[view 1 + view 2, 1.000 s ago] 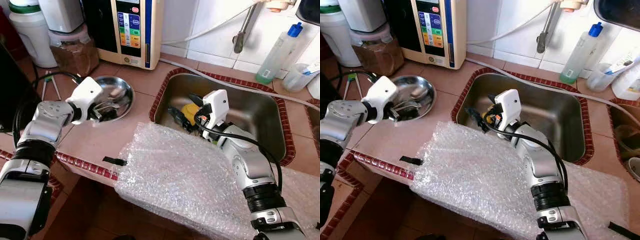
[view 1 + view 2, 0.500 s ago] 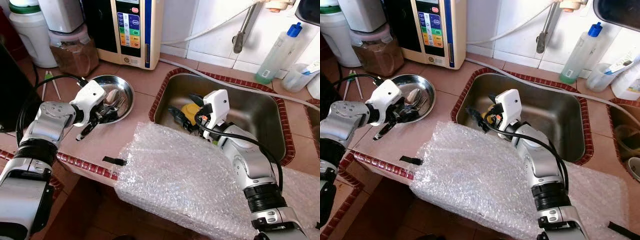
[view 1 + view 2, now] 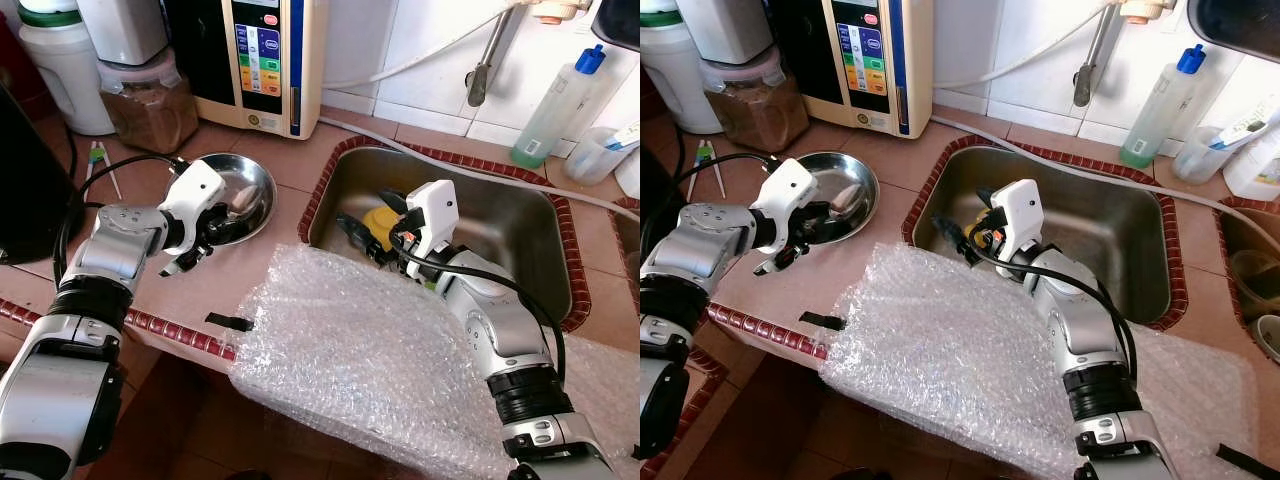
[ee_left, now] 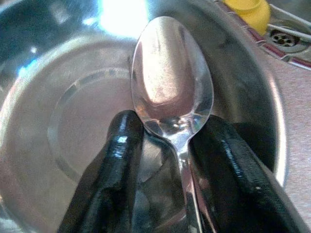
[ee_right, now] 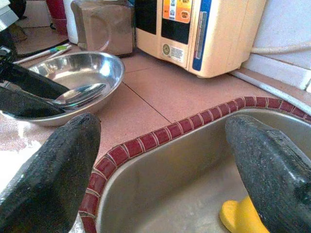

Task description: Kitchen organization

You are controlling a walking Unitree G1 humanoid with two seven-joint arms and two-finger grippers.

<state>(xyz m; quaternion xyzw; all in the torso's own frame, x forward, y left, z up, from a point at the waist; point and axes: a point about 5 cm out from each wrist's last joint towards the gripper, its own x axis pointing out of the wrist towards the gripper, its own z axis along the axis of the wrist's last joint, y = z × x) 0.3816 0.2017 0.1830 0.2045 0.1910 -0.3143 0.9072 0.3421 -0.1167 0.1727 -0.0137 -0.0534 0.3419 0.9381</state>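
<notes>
A shiny steel spoon point(image 4: 171, 97) lies between the left gripper's open fingers inside the round steel bowl point(image 4: 43, 145); the right gripper point(image 5: 165, 160) is held wide apart.

A glossy metal spoon point(image 4: 171, 92) lies in a shiny steel bowl point(image 3: 243, 192) on matt terracotta tiles point(image 3: 290, 160).

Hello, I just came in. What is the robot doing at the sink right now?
The robot stands at a tiled kitchen counter. Its left tool has its open fingers around a metal spoon's neck, with the spoon's head in a steel bowl that sits on the counter beside the sink. The right tool is open and hangs over the sink's near corner, close to a yellow object lying in the basin. The right arm rests over a sheet of bubble wrap spread on the counter's front edge.
</notes>
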